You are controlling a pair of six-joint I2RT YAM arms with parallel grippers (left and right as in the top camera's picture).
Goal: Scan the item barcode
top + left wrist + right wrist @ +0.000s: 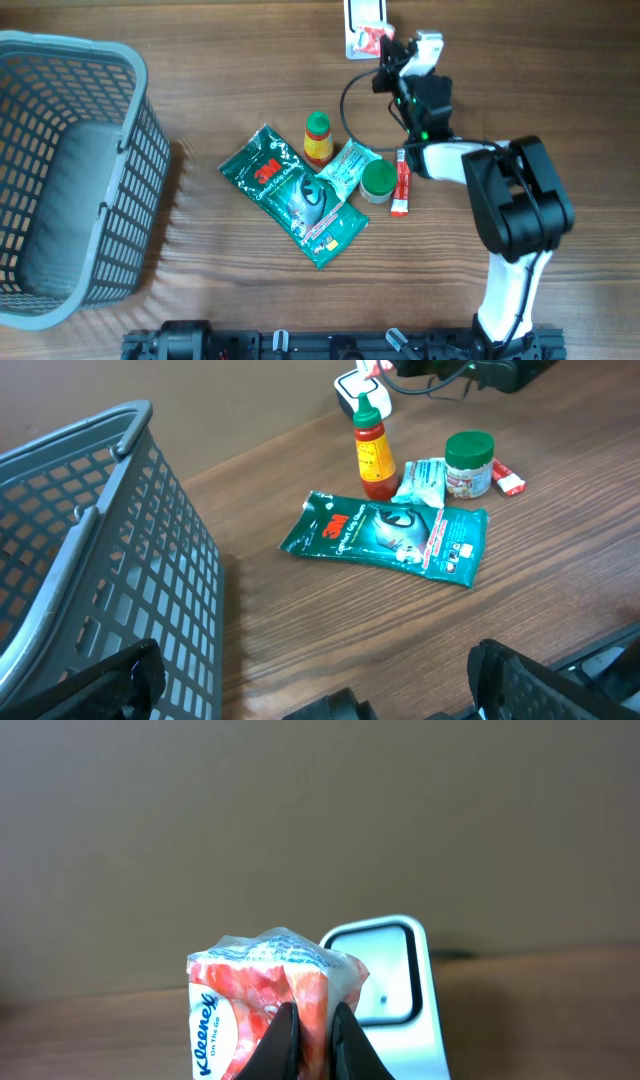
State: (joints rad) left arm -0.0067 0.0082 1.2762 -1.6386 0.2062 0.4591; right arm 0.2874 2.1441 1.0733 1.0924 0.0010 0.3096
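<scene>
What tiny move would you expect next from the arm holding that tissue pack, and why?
Probably ease the tissue pack sideways over the scanner window: the right gripper pinches the pack just beside that window, not yet covering it.

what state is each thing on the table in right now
left gripper, open, empty
right gripper, shut on Kleenex pack
Kleenex pack, pinched, held at the scanner
hot sauce bottle, upright, capped
green-lidded jar, upright, lid on
3M packet, lying flat
red and white tube, lying flat
basket, upright
</scene>
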